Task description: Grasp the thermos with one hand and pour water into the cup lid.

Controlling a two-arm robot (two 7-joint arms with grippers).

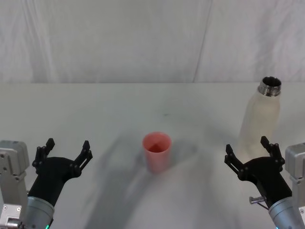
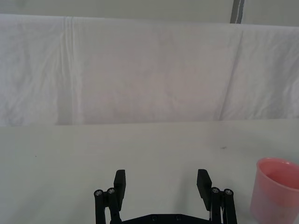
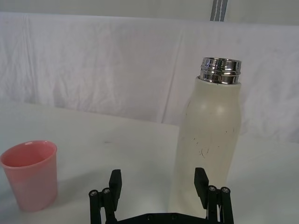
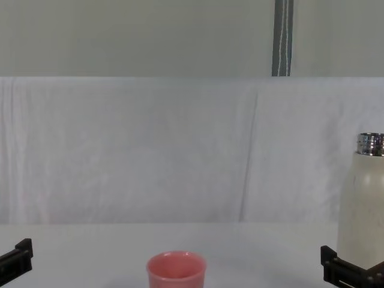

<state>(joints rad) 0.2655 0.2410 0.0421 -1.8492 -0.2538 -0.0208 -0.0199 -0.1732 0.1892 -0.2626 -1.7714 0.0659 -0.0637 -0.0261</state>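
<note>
The cream-white thermos (image 1: 261, 118) stands upright at the right of the table, its steel neck uncapped; it also shows as the thermos (image 3: 209, 144) and the thermos (image 4: 361, 210). The pink cup lid (image 1: 157, 151) stands upright near the middle, also seen as the cup lid (image 3: 31, 174), the cup lid (image 2: 275, 191) and the cup lid (image 4: 176, 271). My right gripper (image 1: 249, 150) is open just in front of the thermos, not touching it, as the right gripper (image 3: 158, 181) shows. My left gripper (image 1: 67, 149) is open at the near left, well left of the cup, with nothing between the left gripper (image 2: 161, 181) fingers.
The white table (image 1: 95, 109) runs back to a white cloth backdrop (image 1: 143, 38). A grey vertical post (image 4: 282, 37) stands behind the cloth. Bare tabletop lies between the cup and the thermos and to the left.
</note>
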